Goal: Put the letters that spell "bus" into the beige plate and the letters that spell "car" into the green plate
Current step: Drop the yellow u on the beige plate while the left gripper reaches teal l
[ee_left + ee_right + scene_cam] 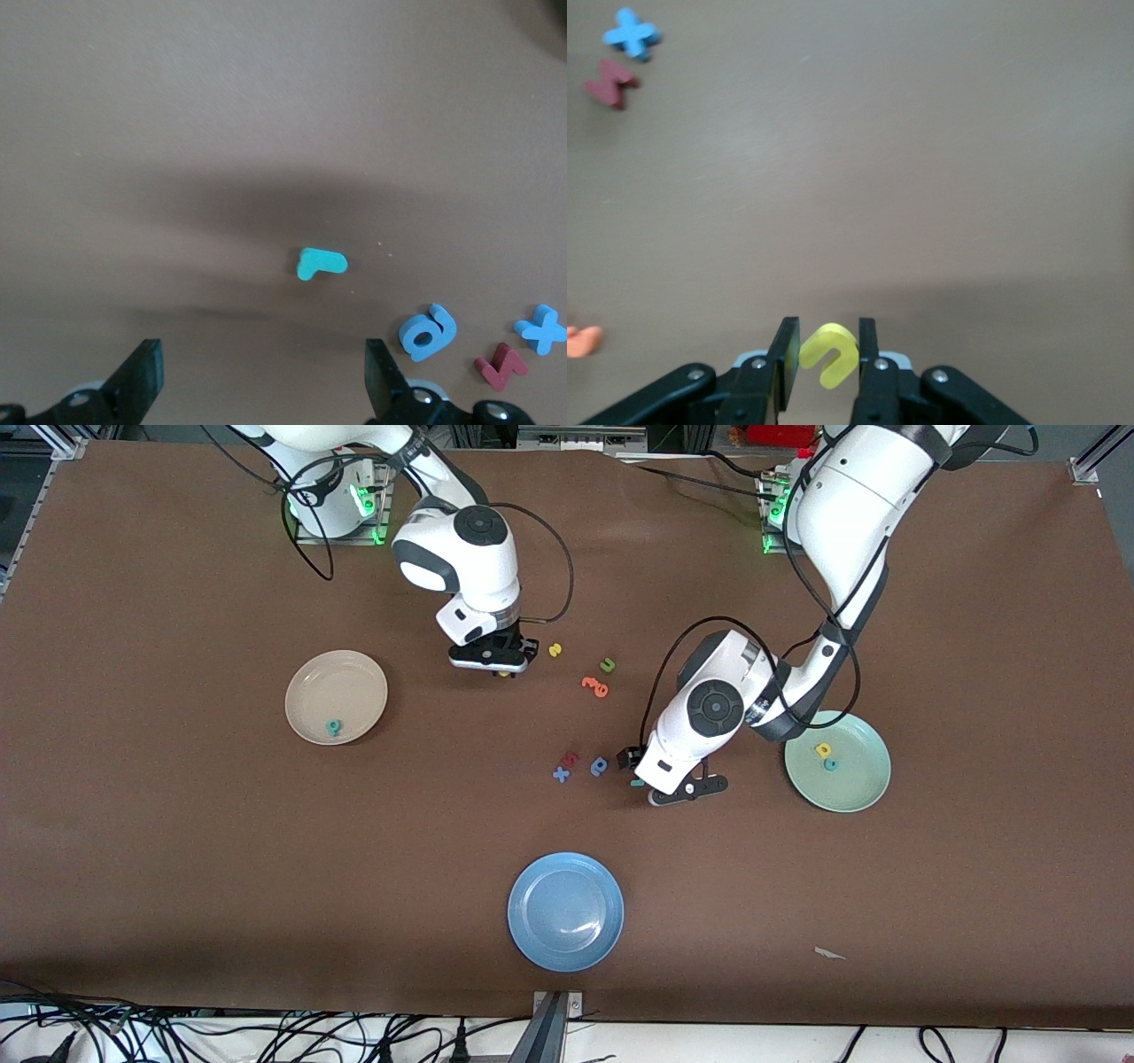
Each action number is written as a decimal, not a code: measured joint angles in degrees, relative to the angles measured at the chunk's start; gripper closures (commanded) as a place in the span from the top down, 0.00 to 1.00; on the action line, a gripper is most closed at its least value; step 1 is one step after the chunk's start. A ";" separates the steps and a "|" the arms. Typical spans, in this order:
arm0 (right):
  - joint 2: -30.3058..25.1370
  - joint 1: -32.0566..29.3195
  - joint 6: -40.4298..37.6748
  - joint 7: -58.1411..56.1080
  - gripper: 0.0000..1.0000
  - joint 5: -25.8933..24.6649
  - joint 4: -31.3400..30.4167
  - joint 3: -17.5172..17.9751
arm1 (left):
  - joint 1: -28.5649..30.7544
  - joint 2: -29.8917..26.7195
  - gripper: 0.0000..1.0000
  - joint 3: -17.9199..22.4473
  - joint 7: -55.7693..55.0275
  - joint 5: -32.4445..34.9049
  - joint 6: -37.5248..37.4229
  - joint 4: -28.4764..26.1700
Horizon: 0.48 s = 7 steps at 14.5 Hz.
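Two grips differ: the right gripper (pixel 824 359) pinches the yellow u (pixel 829 354) for the beige plate (pixel 306 708), while the left gripper (pixel 261 381), fingers spread wide, hovers over the teal r (pixel 321 263), bound for the green plate (pixel 864 779).

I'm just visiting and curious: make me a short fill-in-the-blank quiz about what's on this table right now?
1. The right claw is shut on a ____ u-shaped letter.
2. The open left claw hangs over a teal hooked letter lying on the ____.
3. The beige plate holds ____ letter.
4. The plate with no letters is ____.

Missing words: yellow; table; one; blue
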 measured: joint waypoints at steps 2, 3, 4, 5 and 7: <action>-3.72 -5.42 -0.34 -8.94 0.02 2.57 -3.58 1.11 | -0.97 1.05 0.98 0.81 -0.26 0.03 0.01 0.75; -5.18 -8.38 -0.75 -13.31 0.02 3.48 -5.01 1.76 | -1.85 1.69 0.97 1.71 -0.31 0.04 0.01 1.49; -6.23 -11.16 -1.63 -17.09 0.02 3.89 -6.05 2.47 | -3.29 2.42 0.94 3.17 -0.44 0.04 0.00 2.40; -6.91 -13.38 -2.64 -20.37 0.02 4.01 -6.67 2.99 | -5.16 3.13 0.93 4.95 -0.60 0.04 0.00 3.32; -7.57 -16.97 -3.77 -26.57 0.03 4.14 -7.45 3.48 | -8.32 4.21 0.92 7.61 -0.97 0.04 0.00 4.76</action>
